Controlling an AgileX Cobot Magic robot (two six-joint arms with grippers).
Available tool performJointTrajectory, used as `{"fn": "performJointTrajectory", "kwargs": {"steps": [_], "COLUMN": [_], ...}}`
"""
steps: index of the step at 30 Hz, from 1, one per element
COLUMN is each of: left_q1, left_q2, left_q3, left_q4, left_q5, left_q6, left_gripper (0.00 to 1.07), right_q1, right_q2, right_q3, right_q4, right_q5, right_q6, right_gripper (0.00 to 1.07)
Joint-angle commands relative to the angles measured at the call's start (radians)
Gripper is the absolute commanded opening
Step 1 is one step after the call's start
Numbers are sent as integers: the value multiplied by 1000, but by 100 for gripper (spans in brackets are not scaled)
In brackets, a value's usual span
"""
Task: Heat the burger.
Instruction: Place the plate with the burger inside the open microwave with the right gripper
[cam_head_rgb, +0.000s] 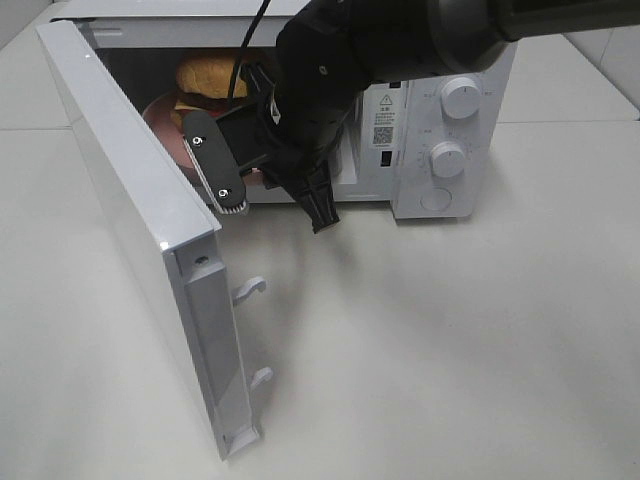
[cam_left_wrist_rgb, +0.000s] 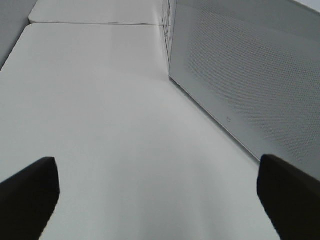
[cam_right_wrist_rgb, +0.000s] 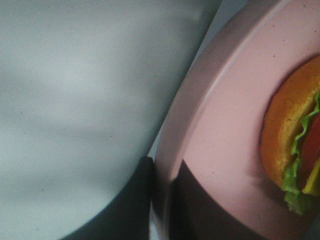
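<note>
The burger (cam_head_rgb: 205, 75), with a tan bun and green lettuce, sits on a round pink plate (cam_head_rgb: 160, 112) inside the open microwave (cam_head_rgb: 450, 215). My right arm (cam_head_rgb: 320, 90) reaches in from the right and hides much of the plate. The right wrist view shows the burger (cam_right_wrist_rgb: 295, 145) close up on the plate (cam_right_wrist_rgb: 225, 125). My right gripper (cam_right_wrist_rgb: 160, 210) is shut on the plate's near rim, with one dark finger on each side. My left gripper (cam_left_wrist_rgb: 160, 200) is open with nothing in it, low over the table beside the outer face of the door (cam_left_wrist_rgb: 250, 80).
The microwave door (cam_head_rgb: 140, 200) stands swung wide open toward the front left, its latch hooks (cam_head_rgb: 250, 290) pointing right. Two white knobs (cam_head_rgb: 461, 97) sit on the control panel at the right. White table (cam_head_rgb: 450, 350) surrounds the oven.
</note>
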Motion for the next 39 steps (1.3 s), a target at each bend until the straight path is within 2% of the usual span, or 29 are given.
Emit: {"fn": "performJointTrajectory", "kwargs": {"steps": [1, 18, 39], "left_q1": [2, 2, 2], "left_q2": [-3, -3, -3], "left_q3": [2, 2, 2], "left_q4": [-3, -3, -3], "left_q5": [-3, -3, -3], "left_q6": [-7, -7, -7], "left_gripper": [105, 105, 105], "right_q1": [-12, -68, -79], "right_q2": [2, 119, 225], "right_q3": [-40, -160, -324], "right_q4": [-25, 1, 25], "right_q5": [-54, -61, -25], "right_q6": [-6, -21, -30], "right_gripper": [0, 0, 0]}}
